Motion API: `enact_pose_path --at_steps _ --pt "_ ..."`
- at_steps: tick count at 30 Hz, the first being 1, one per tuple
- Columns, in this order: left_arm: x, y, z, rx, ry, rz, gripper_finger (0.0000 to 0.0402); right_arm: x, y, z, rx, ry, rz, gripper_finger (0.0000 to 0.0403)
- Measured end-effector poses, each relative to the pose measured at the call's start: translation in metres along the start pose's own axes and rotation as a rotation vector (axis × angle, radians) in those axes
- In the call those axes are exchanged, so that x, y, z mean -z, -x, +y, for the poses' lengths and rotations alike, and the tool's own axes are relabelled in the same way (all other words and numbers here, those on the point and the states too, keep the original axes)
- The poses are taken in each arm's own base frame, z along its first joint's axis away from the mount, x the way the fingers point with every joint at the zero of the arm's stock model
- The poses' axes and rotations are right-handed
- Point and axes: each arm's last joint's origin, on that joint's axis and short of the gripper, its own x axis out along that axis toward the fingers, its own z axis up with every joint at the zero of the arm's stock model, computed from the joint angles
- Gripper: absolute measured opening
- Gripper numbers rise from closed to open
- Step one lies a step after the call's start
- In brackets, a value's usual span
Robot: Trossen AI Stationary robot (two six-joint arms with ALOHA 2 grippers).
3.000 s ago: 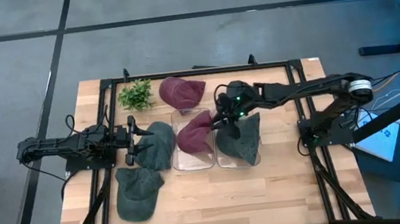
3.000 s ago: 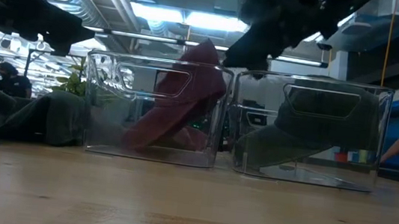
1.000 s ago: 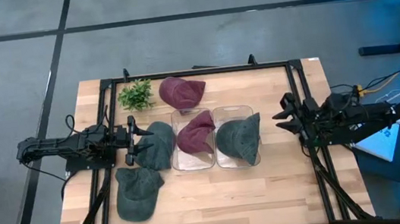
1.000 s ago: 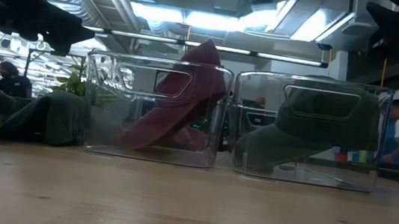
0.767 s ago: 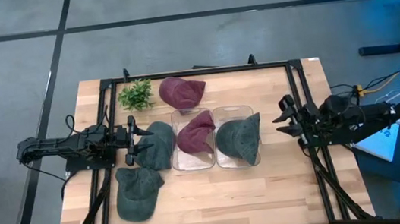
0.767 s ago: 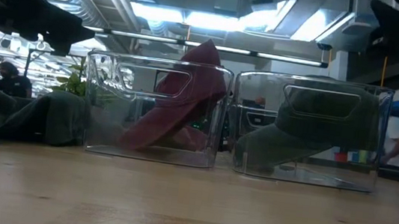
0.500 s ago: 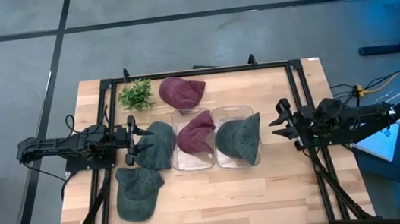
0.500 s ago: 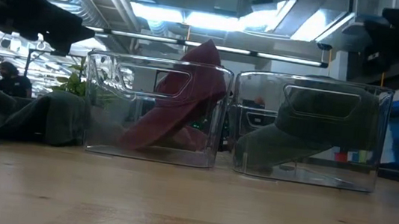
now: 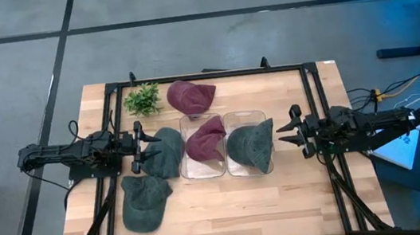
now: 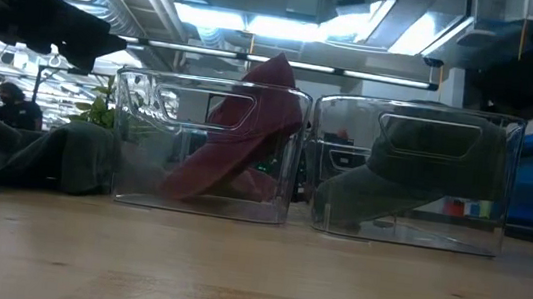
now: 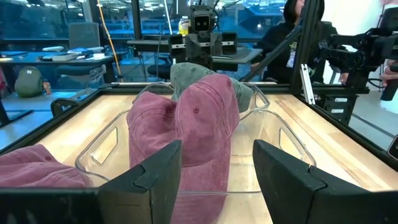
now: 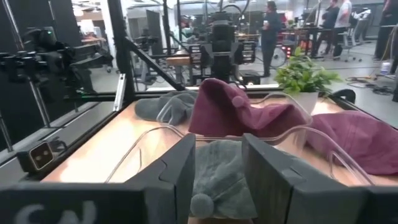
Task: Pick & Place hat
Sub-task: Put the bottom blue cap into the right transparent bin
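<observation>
Hat: grey hat (image 9: 148,200) on table (image 9: 229,203), soft, floppy; pinch crown fabric.
Jaws: left gripper (image 9: 138,146) and right gripper (image 9: 287,132) spread, empty.

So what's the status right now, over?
Left gripper open, empty, beside a grey hat. Right gripper open, empty, right of the bins. One maroon hat and one grey cap binned. Nothing blocking.

Grey hat (image 9: 251,147) in clear bin (image 9: 261,114)
</observation>
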Motion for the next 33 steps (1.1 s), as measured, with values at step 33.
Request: enact_pose_path --at_steps 33 --pt "-0.004 0.003 0.014 -0.453 -0.323 0.029 0.0194 0.0 0.0 0.0 0.0 0.003 0.0 0.0131"
